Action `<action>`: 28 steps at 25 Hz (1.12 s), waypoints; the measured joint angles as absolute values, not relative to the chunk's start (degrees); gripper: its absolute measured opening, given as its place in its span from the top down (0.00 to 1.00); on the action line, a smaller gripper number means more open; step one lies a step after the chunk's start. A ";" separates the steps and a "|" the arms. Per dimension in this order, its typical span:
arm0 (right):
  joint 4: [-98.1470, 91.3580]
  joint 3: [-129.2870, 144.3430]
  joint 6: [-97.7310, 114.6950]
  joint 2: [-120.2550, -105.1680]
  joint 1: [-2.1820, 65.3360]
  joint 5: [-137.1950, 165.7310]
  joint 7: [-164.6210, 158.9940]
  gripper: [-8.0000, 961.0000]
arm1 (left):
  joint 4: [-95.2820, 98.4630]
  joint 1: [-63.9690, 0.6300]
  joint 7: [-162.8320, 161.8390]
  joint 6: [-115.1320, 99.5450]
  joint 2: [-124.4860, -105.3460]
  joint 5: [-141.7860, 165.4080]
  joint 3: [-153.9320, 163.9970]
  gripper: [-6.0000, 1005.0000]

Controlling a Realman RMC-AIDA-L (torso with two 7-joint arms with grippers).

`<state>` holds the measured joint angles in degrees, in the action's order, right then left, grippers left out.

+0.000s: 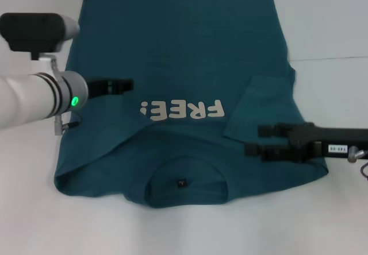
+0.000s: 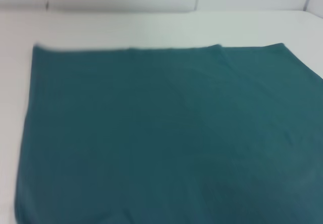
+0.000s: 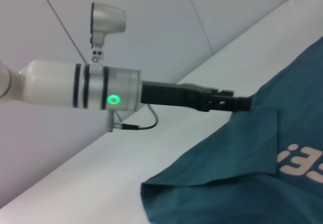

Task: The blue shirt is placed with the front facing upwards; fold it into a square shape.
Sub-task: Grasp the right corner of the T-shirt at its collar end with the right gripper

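While the blue shirt (image 1: 172, 77) is lying spread across the white desk (image 1: 333, 31), front up with its lettering showing, both sleeves are sitting folded in over the body. The left gripper (image 1: 123, 85) is hovering over the shirt's left side, just beside the lettering, and its jaws are parted and not touching cloth. The right gripper (image 1: 256, 140) is reaching in low over the folded right sleeve, its dark jaws wide open and, as far as I can judge, holding nothing. The collar end is lying on the near side of both jaws, the hem well beyond them.

Risks now: the folded sleeves are lying loose, so any drag from the jaws could be pulling them open again. If one gripper ends up pinching only the top layer, the fold could be coming out skewed, not square.
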<state>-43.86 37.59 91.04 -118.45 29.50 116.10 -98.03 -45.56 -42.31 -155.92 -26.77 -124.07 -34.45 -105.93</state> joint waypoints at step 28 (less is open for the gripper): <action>-59.05 36.39 87.62 -112.12 40.05 152.74 -136.84 0.02 | -55.97 -38.53 -147.39 -62.54 -122.58 -50.54 -125.76 0.27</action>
